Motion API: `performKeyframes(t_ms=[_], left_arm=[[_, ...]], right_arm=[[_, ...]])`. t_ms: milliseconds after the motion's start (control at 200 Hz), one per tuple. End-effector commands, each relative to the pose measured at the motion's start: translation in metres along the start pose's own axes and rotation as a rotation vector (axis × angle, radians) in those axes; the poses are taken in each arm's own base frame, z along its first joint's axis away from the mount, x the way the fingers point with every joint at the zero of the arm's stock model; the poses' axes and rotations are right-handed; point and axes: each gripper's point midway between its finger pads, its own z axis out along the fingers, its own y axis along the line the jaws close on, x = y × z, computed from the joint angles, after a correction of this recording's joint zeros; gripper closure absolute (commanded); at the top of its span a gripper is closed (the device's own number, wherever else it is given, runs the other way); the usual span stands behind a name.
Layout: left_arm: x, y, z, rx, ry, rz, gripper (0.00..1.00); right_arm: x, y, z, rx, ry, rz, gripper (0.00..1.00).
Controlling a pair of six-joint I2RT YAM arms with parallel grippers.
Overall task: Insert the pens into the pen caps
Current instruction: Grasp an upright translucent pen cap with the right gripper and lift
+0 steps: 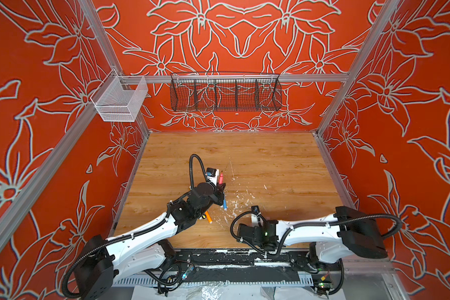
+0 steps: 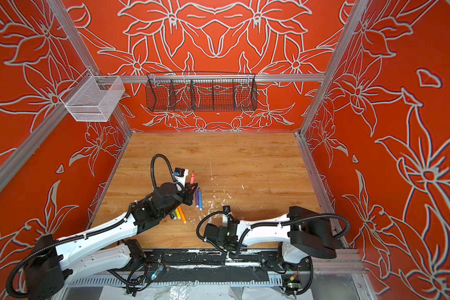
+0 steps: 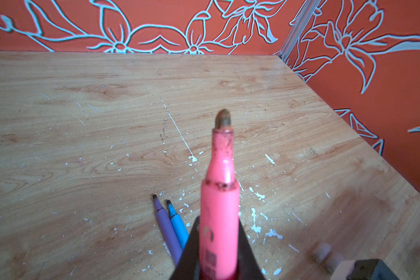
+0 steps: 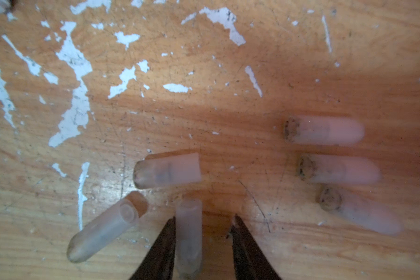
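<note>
so the left gripper (image 3: 219, 225) is clamped on the pink pen (image 3: 220, 184), holding it by the barrel up off the wood. its dark felt tip pokes toward the far side of the bench (image 1: 270, 155). just right of that gripper the purple pen (image 2: 196, 198) and blue pen (image 2: 200, 200) lie side by side, touching, uncapped tips pointing far. a bit nearer and to the left, the orange pen (image 2: 182, 214), yellow pen (image 2: 177, 213) and green pen (image 2: 173, 215) lie in a tight row, partly tucked under the left arm's wrist

the right gripper (image 4: 204, 217) is down low at the near middle of the bench, right of the pens, jaws apart around one pen cap (image 4: 188, 237). the cap sits against one finger (image 4: 160, 249) with a visible gap to the other, so it's not pinched. it's pretty blurry there, so I can't say if that cap is resting on the wood or lifted. five more pen caps (image 4: 167, 171) lie loose on the bench around it, two close by and three in a row further off. white paint flecks (image 4: 75, 72) are all over that patch
</note>
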Motion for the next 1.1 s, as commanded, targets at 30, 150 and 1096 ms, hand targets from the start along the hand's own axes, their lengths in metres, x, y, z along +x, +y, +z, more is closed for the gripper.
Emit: performKeyframes(t_ms=[30,150,1096], left_arm=[[-0.006,-0.001,-0.003,0.014,-0.032,-0.014,1.0],[-0.005,-0.001,-0.003,0.015,-0.031,-0.015,1.0],[-0.012,-0.007,-0.011,0.058,-0.053,-0.119,1.0]], right_arm=[[0.008,-0.01,0.008,0.035,0.03,0.006,0.63],[0.011,-0.008,0.012,0.028,0.045,0.005,0.68],[-0.051,-0.047,-0.05,-0.056,-0.154,0.116,0.99]])
